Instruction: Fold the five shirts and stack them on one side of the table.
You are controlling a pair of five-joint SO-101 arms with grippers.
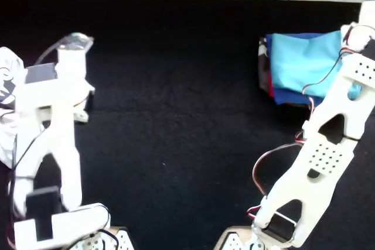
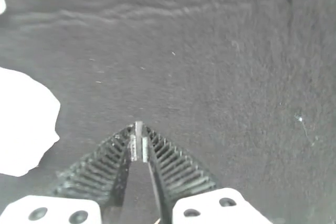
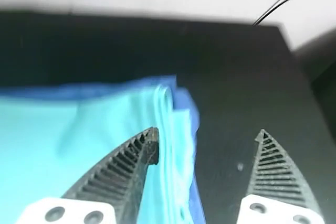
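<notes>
My left claw (image 2: 137, 129) is shut tight with nothing in it. Its two toothy fingers (image 2: 173, 163) press together just above the black tabletop (image 1: 176, 115). A white shirt (image 1: 7, 80) lies in a soft heap at the left edge of the tabletop, just beside my left arm (image 1: 53, 121). From my left wrist I see a bit of that white cloth near my claw, but not touching it.

My right claw (image 3: 207, 132) is wide apart and holds nothing. It hangs over the right edge of the stack of shirts (image 1: 299, 65) at the far right of the tabletop. One finger (image 3: 128, 163) is over the light blue shirt (image 1: 307, 60), and the other is over bare black tabletop beside the stack. The light blue shirt is folded and lies on top. A dark blue shirt (image 1: 290, 96) peeks out under it. A thin red edge (image 1: 270, 83) shows on the left side of the stack. My right arm (image 1: 322, 150) stretches from the near side out to the stack.
</notes>
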